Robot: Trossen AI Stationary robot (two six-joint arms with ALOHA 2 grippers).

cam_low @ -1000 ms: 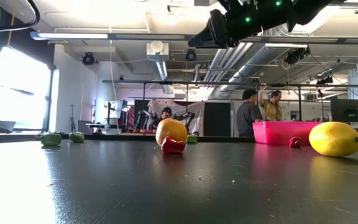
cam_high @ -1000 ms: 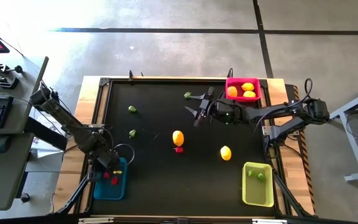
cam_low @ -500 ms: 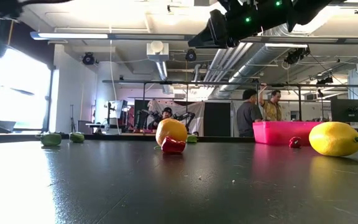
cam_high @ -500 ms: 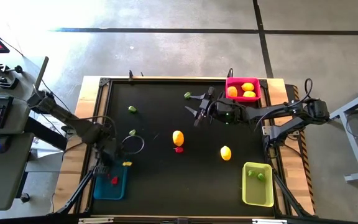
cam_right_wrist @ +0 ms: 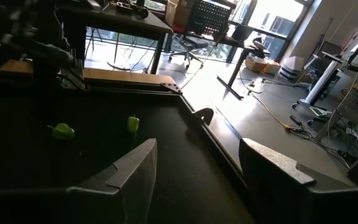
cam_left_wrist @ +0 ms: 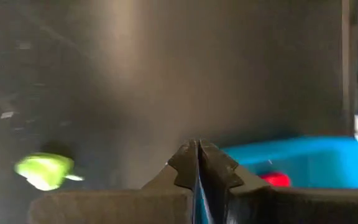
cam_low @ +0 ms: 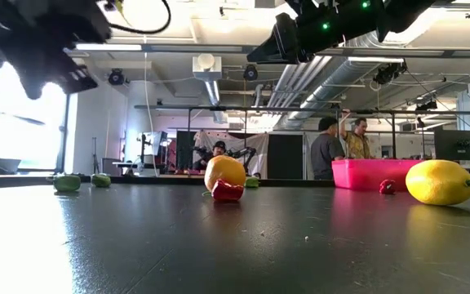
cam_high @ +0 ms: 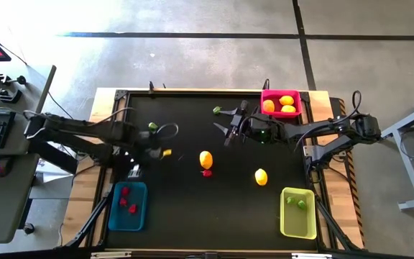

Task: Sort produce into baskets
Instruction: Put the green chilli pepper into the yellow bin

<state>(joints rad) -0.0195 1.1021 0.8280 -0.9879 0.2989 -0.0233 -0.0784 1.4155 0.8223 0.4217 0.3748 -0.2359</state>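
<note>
On the table's left edge sits the blue basket [cam_high: 127,206] with red pieces inside; just beyond it the left end effector [cam_high: 165,152] hovers pinched shut, empty. Mid-table lie an orange fruit [cam_high: 205,158] and a lemon [cam_high: 261,176]. Right end effector [cam_high: 230,126] hangs open, empty, beside the pink basket [cam_high: 294,111].

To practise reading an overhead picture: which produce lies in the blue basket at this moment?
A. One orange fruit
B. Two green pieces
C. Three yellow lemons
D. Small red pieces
D: in the high view the blue basket at the table's left near corner holds only the small red pieces; the yellow fruits sit in the pink-red basket and the green pieces in the yellow-green basket.
</note>
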